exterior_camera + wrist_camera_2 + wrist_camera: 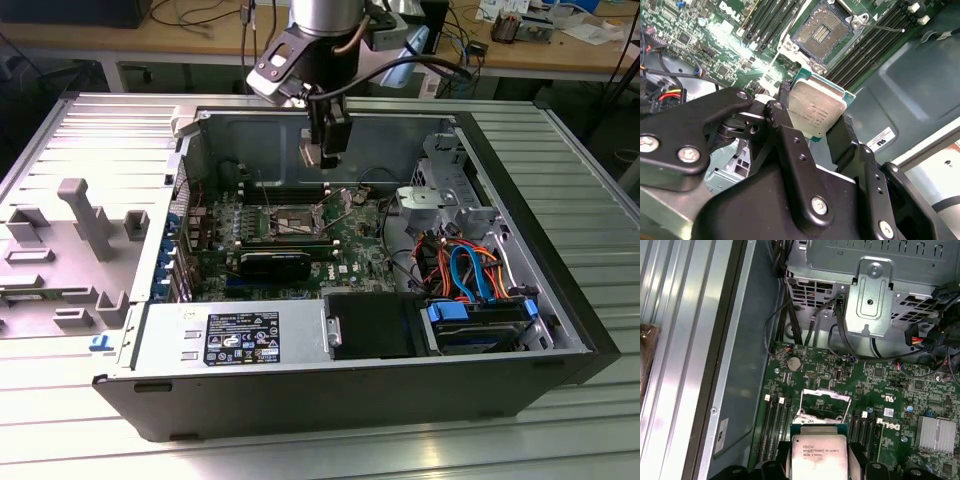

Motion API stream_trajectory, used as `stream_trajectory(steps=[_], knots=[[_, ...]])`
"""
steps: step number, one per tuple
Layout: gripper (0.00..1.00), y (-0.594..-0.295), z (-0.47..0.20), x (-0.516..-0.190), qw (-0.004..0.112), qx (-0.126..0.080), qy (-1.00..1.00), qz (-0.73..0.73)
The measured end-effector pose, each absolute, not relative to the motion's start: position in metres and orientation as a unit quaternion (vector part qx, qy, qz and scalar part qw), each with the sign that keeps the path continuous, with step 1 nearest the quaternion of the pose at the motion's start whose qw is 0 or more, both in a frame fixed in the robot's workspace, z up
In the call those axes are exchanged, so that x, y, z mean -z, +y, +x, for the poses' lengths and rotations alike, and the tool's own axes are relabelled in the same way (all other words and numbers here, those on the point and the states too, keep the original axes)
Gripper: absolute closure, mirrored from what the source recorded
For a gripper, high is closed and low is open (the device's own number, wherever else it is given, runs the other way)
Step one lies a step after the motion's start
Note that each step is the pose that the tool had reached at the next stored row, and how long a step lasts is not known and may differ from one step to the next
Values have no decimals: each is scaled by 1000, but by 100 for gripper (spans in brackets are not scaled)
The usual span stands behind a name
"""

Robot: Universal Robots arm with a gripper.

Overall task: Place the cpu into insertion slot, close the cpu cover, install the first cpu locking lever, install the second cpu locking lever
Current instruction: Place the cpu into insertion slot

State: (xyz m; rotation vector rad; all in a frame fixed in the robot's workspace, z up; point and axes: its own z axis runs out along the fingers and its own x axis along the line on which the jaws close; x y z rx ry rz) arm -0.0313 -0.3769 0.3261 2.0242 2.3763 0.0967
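Gripper (814,119) is clamped on the chip (816,107). One black finger (782,112) is on one edge and the other finger is on the opposite edge. The chip's metal top faces both wrist cameras, with the green rim showing at its far edge. It hangs in the air above the green board (880,390), touching nothing but the fingers.

Key relation: the socket (822,34) lies beyond the chip and close to it, with memory rails alongside the socket in the second wrist view. In the exterior view the gripper (325,160) points down inside the open computer case (560,300). There the socket (288,222) sits lower and a little toward the exterior view's left of the fingertips. So my read is that the chip is high and slightly off to one side, not yet over the opening.

The socket's dark pin field is bare, with nothing lying across it.

The chip is square, so it has no long axis. Its edges look roughly parallel to the socket's silver rim in the second wrist view, judged by eye only. Its face looks about level with the board. Which corner is keyed, I cannot tell.
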Motion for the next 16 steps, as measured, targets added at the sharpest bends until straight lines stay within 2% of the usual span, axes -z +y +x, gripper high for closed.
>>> stream_trajectory(steps=[10,16], knots=[[46,-377,-31,-308,11,-26,710,704],[46,-377,-31,-305,2,-17,699,715]])
